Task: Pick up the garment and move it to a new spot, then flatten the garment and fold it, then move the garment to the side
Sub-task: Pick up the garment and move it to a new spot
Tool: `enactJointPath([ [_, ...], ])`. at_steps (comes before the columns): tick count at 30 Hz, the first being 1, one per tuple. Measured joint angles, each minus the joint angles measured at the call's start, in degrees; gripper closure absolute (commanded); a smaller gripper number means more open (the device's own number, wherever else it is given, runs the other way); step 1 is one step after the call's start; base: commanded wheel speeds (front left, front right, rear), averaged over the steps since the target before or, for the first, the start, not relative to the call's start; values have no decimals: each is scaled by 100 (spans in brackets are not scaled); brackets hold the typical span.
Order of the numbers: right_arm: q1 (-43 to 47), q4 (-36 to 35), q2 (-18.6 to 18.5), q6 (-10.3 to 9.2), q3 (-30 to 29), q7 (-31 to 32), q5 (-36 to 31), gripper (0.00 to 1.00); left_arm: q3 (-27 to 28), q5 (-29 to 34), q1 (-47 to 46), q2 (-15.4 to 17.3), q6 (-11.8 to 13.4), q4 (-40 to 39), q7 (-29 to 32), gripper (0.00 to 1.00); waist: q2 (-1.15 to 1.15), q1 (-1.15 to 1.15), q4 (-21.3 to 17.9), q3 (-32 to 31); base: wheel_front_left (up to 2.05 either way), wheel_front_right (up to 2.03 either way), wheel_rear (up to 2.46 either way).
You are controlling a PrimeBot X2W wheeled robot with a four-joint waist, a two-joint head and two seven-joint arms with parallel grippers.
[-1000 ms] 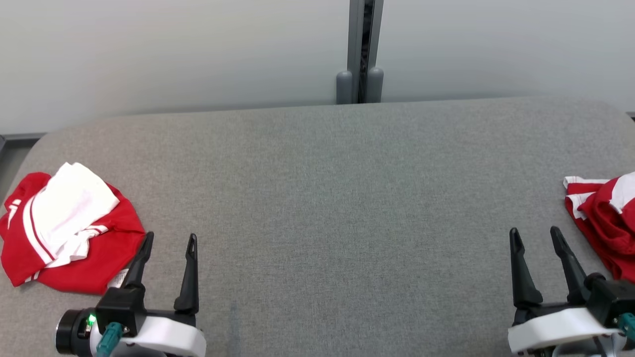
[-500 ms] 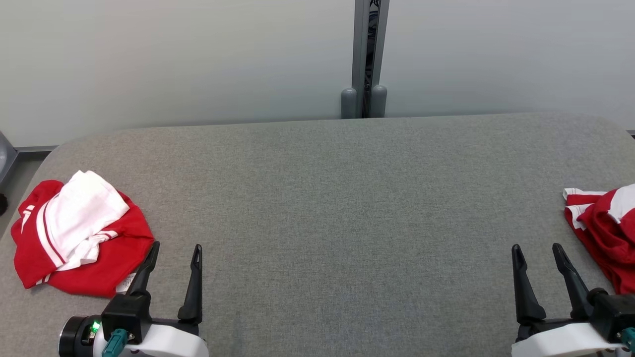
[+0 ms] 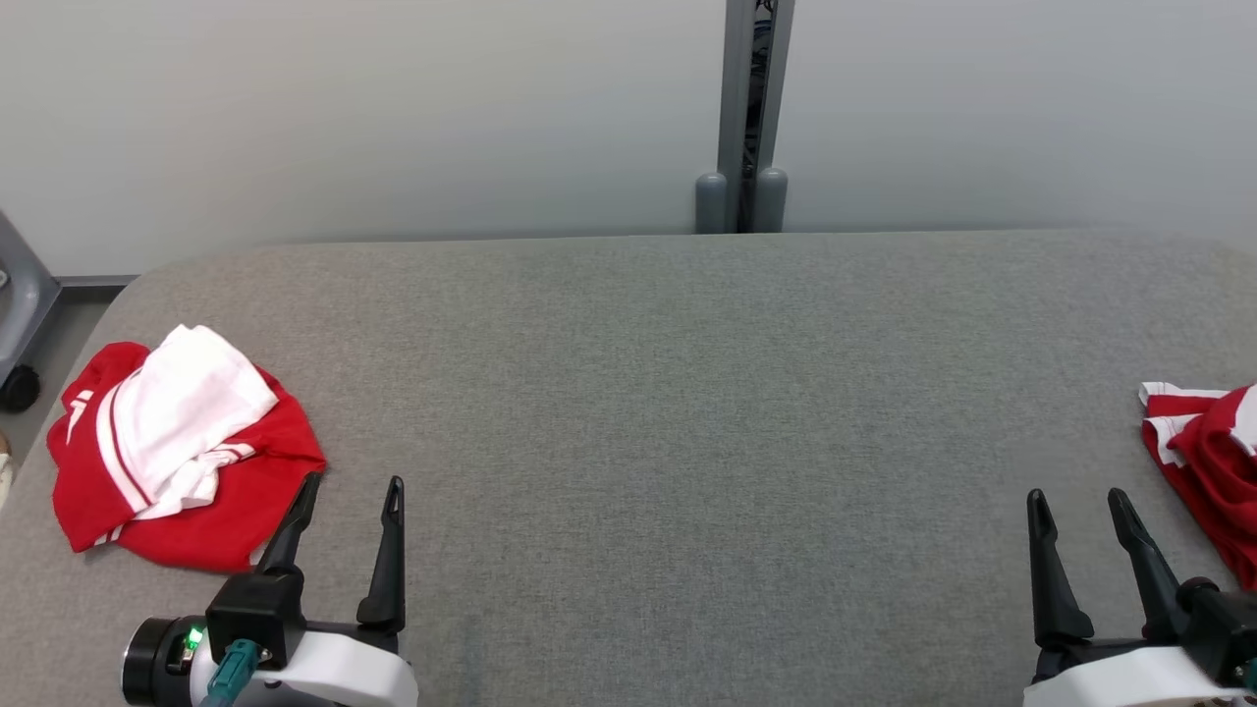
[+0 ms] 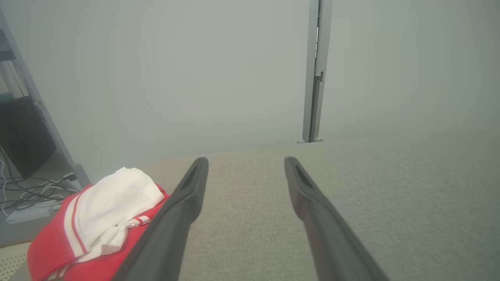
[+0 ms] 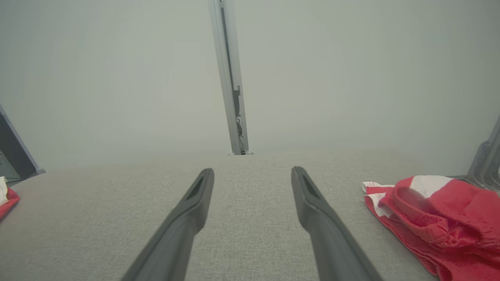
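Pick-up step not started yet: both grippers are sitting fully open, holding nothing.
The left gripper (image 3: pixel 354 481) and right gripper (image 3: pixel 1076 494) are hovering over the table (image 3: pixel 687 393), one on each side of the post (image 3: pixel 751 98). The crumpled garment (image 3: pixel 1203 462) is lying well right of the post, just beside the right gripper and not touching it. It's looking bunched, red with a white-striped hem poking out. Another crumpled garment (image 3: pixel 177 442) is sitting well left of the post. Next move, I reckon: the right arm reaching right and pinching a top fold.
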Motion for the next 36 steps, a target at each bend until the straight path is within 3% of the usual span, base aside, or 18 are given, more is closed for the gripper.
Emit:
enactJointPath([
  [7, 118, -71, 5, 0, 94, 52, 48, 0, -15, -54, -93, -85, 59, 51, 0, 0, 0, 0, 551, -6, 0, 0, 0],
  [22, 174, -111, 8, 0, 381, 75, 237, 0, 224, -304, -82, -154, 167, 113, -110, 0, 0, 0, 2439, -68, 0, 0, 0],
  [27, 170, -59, 8, 0, 405, 73, 245, 0, 246, -348, -80, -157, 156, 123, -135, 0, 0, 0, 2702, -76, 0, 0, 0],
  [36, 157, -42, 8, 0, 427, 69, 260, 0, 261, -369, -168, -162, 146, 140, -159, 0, 0, 0, 2685, -11, 0, 0, 0],
])
